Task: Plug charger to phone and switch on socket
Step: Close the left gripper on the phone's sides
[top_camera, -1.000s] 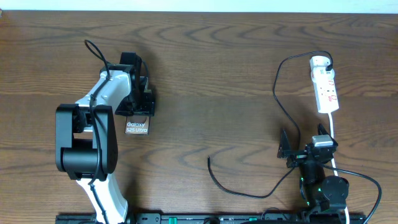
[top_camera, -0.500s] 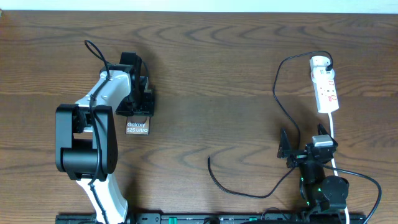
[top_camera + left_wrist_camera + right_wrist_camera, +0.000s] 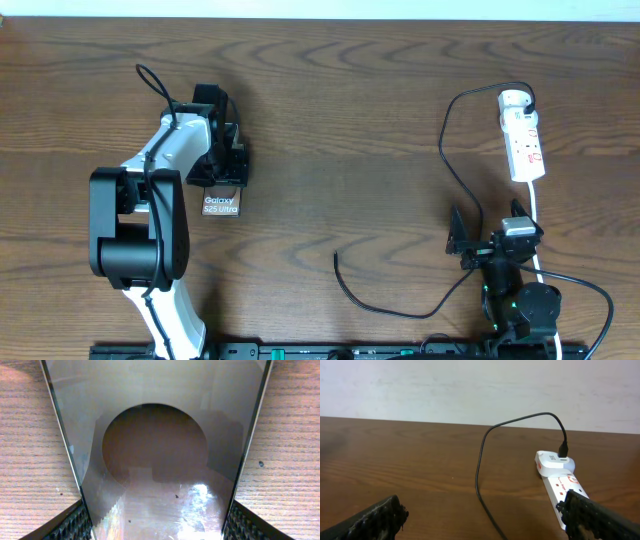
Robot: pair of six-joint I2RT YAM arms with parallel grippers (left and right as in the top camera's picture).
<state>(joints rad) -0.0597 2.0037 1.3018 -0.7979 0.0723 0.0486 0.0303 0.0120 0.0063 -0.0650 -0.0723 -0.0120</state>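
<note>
Phone (image 3: 221, 205) lies left of centre, its middle clamped edge-to-edge in the left pincer (image 3: 224, 178); right pincer (image 3: 487, 519) gapes wide.

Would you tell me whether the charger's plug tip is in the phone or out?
Out: the charger's plug tip lies loose on the table, well apart from the phone.

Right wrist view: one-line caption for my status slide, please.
Open right fingers frame the white socket on the wooden table, the black charger cable looping into its far end.
</note>
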